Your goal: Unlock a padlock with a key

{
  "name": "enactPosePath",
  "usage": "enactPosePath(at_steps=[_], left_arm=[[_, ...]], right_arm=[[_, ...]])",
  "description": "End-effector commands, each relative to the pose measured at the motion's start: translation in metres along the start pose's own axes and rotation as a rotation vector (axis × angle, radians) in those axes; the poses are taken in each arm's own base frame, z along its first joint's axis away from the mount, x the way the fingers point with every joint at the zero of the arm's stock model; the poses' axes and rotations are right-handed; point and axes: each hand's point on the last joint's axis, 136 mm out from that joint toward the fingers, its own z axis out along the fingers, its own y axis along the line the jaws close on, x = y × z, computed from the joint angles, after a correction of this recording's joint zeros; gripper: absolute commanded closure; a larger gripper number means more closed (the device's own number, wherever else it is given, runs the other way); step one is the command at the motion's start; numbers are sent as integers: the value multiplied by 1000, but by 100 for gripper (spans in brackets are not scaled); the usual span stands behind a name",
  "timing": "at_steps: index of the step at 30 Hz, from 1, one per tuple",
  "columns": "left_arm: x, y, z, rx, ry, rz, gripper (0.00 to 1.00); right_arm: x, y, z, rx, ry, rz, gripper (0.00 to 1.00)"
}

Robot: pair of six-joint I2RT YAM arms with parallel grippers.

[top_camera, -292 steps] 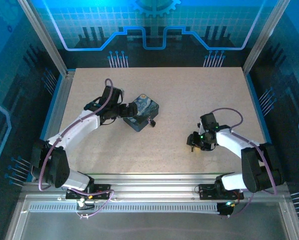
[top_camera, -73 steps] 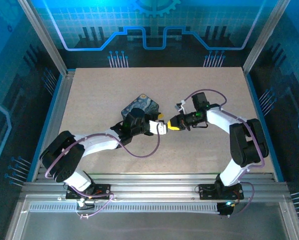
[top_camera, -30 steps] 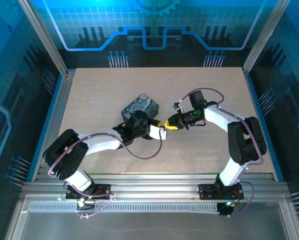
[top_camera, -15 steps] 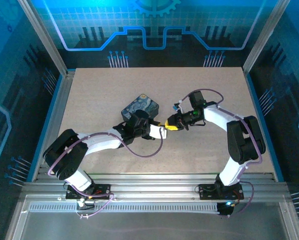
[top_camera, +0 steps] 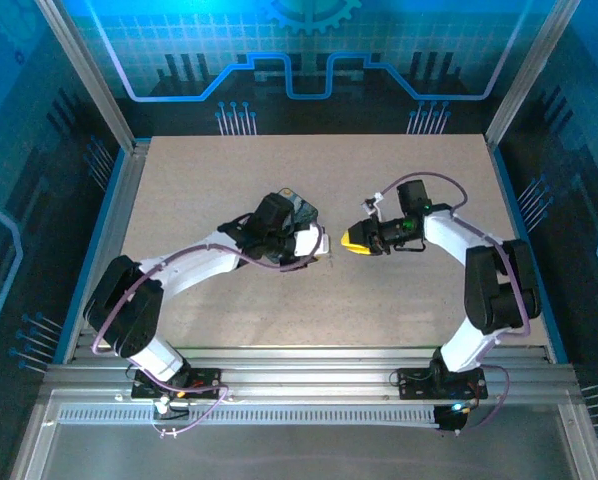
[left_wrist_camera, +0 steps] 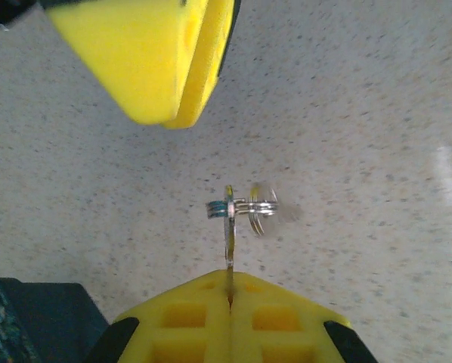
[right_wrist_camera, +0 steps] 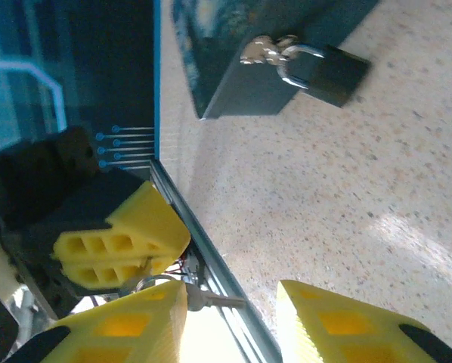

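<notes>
Got the key (left_wrist_camera: 228,246) pinched edge-on right in the seam of the tightly pressed left fingers (left_wrist_camera: 203,325), ring (left_wrist_camera: 246,206) end sticking out past the tips toward the right fingers (right_wrist_camera: 347,321). Found those spread apart and gripping nothing, just across a small gap from the key. Spotted the padlock (right_wrist_camera: 320,68) hooked onto the blue tin (right_wrist_camera: 241,83) on the table (right_wrist_camera: 347,189), out ahead of the right fingers, untouched.

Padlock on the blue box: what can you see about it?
The padlock is tiny, with a dark boxy body and a thin shiny silver shackle. The shackle is looped through the silver latch on the dark blue tin and looks shut. Its body points away from the tin, low by the speckled table. Nothing grips it.
</notes>
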Motion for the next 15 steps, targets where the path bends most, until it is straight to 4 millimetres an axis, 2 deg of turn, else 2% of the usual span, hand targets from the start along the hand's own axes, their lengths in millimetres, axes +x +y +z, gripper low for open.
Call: enactPosePath(at_steps=[1, 5, 7, 15], left_arm=[[-1, -24, -9, 200, 14, -191, 100], [-2, -25, -12, 303, 39, -304, 100], [-2, -23, -13, 334, 41, -344, 100], [-11, -20, -15, 365, -1, -372, 100]], right_arm=[[0, 33, -9, -104, -57, -274, 64], [13, 63, -9, -163, -48, -468, 64], [20, 71, -4, -155, -23, -539, 63], [22, 68, 13, -101, -12, -614, 58]])
